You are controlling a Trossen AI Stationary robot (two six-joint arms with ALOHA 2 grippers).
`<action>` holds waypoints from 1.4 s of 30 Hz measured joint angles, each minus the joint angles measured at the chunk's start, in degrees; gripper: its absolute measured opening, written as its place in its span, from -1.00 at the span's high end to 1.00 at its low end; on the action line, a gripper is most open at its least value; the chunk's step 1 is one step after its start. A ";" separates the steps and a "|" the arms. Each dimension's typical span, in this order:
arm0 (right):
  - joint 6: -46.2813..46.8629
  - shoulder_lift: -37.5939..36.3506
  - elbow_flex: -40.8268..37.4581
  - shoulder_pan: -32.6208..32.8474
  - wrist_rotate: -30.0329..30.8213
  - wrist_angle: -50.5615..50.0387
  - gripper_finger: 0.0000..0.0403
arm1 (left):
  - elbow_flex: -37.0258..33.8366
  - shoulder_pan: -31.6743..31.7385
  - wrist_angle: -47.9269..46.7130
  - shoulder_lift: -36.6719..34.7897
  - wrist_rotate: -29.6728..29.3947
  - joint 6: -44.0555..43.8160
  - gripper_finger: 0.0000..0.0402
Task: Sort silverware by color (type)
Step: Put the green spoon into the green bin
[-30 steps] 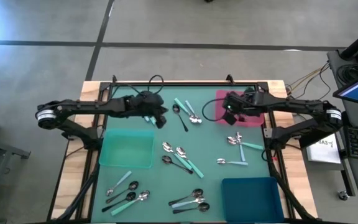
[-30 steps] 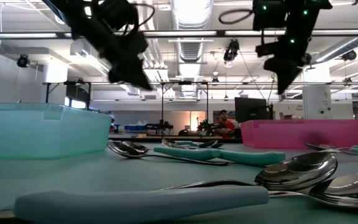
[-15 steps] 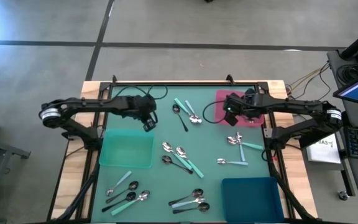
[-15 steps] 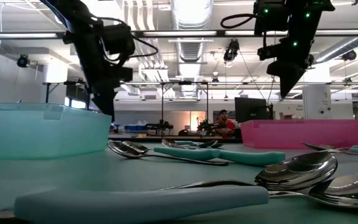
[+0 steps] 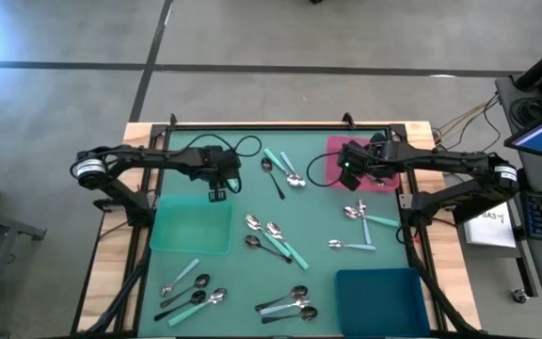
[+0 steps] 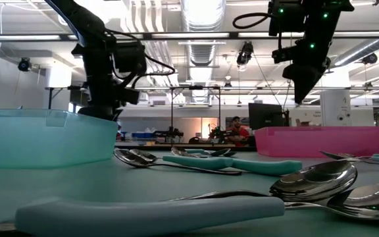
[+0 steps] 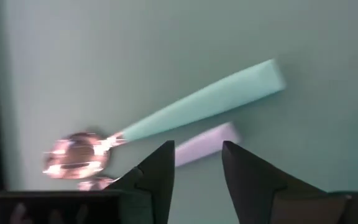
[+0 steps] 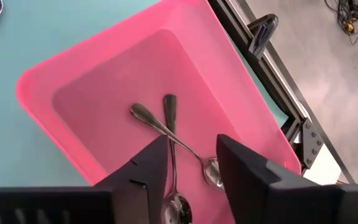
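Spoons (image 5: 273,235) lie scattered beside the teal bin (image 5: 193,226); two all-metal ones rest in the pink bin (image 8: 104,93). Left tool (image 5: 218,193), narrowly parted and empty, hangs over spoons behind the teal bin; right tool (image 5: 346,172), likewise, over the pink bin. Mixed clusters risk mis-sorted grabs.

The green-topped, wood-edged counter (image 5: 318,202) fills the lower middle of the high view. On it, left of centre, sits a translucent teal plastic bin (image 5: 193,226); a pink plastic bin (image 5: 389,179) sits at upper right and a dark blue plastic bin (image 5: 381,289) at lower right. Small spoons with shiny metal bowls and teal, pale blue or dark handles (image 5: 273,239) lie loose: a few at upper centre, a cluster mid-counter, several at right between the pink and blue bins, and two groups along the bottom edge.
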 joint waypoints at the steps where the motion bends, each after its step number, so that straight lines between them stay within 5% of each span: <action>1: 0.22 0.00 -0.06 0.00 0.00 0.09 0.31 | 0.00 0.31 0.27 0.02 -0.53 1.22 0.39; 21: 0.05 0.00 -0.56 0.00 0.02 1.02 0.31 | 0.00 5.36 5.42 0.76 4.23 28.91 0.40; 35: -0.40 0.00 -0.58 0.00 0.04 1.40 0.32 | 5.55 6.06 1.55 13.36 4.01 32.29 0.51; 42: -0.19 0.00 -0.58 0.00 0.04 1.40 0.32 | 11.65 7.48 -6.02 17.51 6.29 24.90 0.82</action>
